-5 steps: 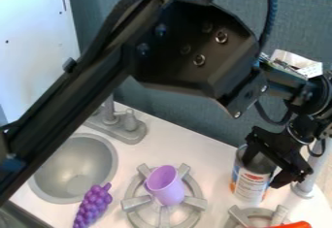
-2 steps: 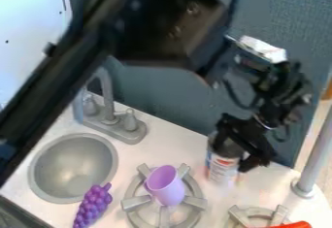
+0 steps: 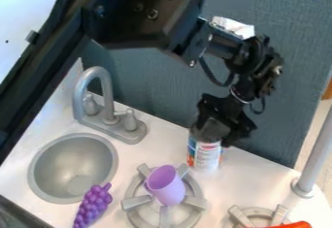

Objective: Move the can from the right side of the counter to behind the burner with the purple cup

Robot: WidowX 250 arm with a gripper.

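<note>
Free counter [image 3: 262, 181] between can [image 3: 207, 155] and pole [image 3: 316, 155]

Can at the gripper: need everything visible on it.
The can is cylindrical and looks like metal, with a dark grey upper part and a mostly white label with red, blue and orange patches. It is roughly upright, its top partly covered by the gripper, which holds it. It is at the counter's back edge; whether its base touches down, I can't tell.

2 burners [image 3: 135, 202], 1 cup [image 3: 167, 188], seemingly 1 can [image 3: 206, 156]
</note>
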